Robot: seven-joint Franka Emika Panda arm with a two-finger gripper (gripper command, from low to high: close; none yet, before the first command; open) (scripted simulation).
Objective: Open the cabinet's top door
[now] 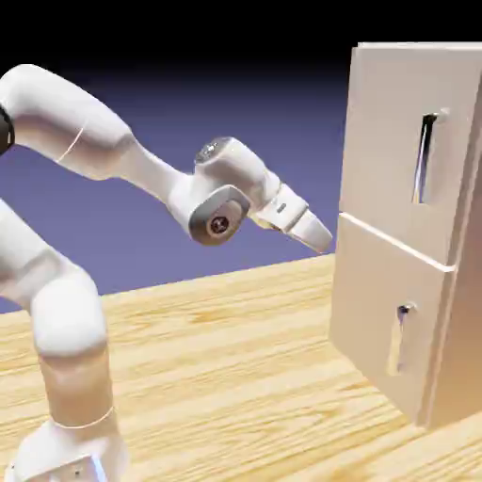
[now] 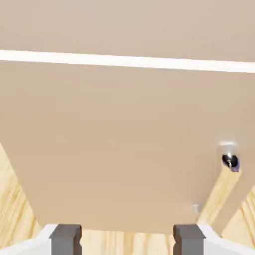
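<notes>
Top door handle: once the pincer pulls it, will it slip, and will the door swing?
The top door handle looks slim, smooth metal, so probably slippery. The top door is a flat rigid panel, likely swinging stiffly. The pincer is open, untouching.

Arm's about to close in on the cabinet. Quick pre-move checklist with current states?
1. Gripper open: ok, fingers spread with nothing between them.
2. Both doors shut: ok, top door and lower door sit flush.
3. Aimed at top handle: not ok, the gripper points near the seam and the hand view shows mostly the lower door.
4. Contact with cabinet: ok, none; gap visible in the exterior view.
5. Path clear: ok, nothing between the gripper and the doors.
</notes>
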